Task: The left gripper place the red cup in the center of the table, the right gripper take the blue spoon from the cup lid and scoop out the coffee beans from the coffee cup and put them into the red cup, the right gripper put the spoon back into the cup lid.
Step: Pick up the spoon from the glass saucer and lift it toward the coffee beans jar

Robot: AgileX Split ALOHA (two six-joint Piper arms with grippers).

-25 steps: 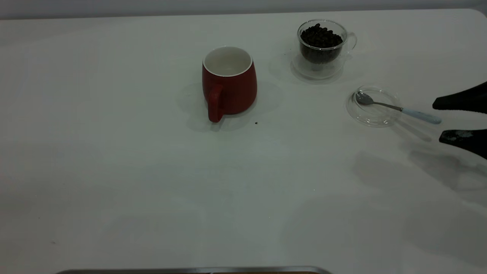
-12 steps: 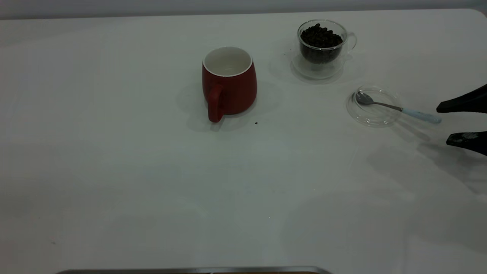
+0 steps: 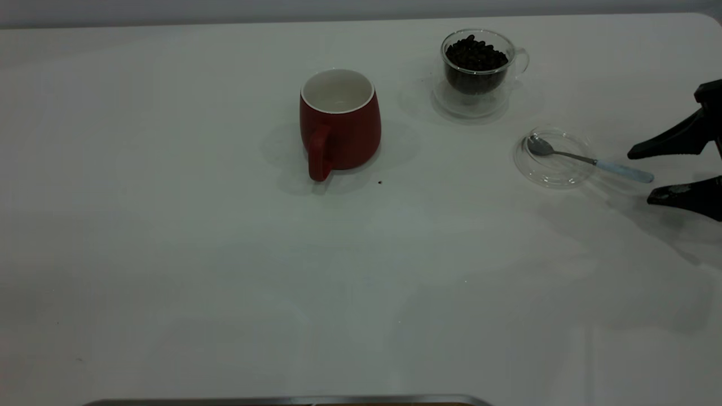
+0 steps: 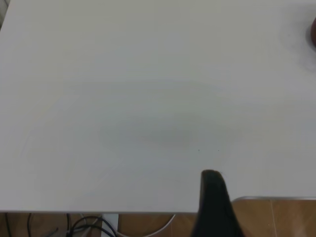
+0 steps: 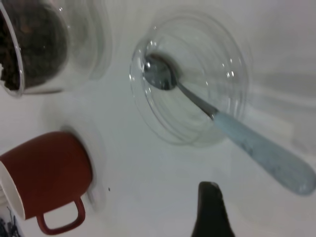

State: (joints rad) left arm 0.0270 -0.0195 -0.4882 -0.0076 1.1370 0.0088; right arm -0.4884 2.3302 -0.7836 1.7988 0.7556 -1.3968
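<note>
Dark coffee beans filled the coffee cup; the red cup stood empty; the blue spoon lay in the cup lid. Right gripper jaws gaped beside its handle; left gripper jaws were open too.

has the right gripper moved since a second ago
Yes. The right gripper backed off, then came back toward the blue spoon on the unmoved cup lid.

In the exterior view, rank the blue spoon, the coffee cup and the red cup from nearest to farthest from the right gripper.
From the right gripper, open at the table's right edge:
1. blue spoon: its handle end lies between the fingertips, its bowl in the cup lid.
2. coffee cup: farther back and to the left, holding coffee beans.
3. red cup: near the centre, farthest left.
</note>
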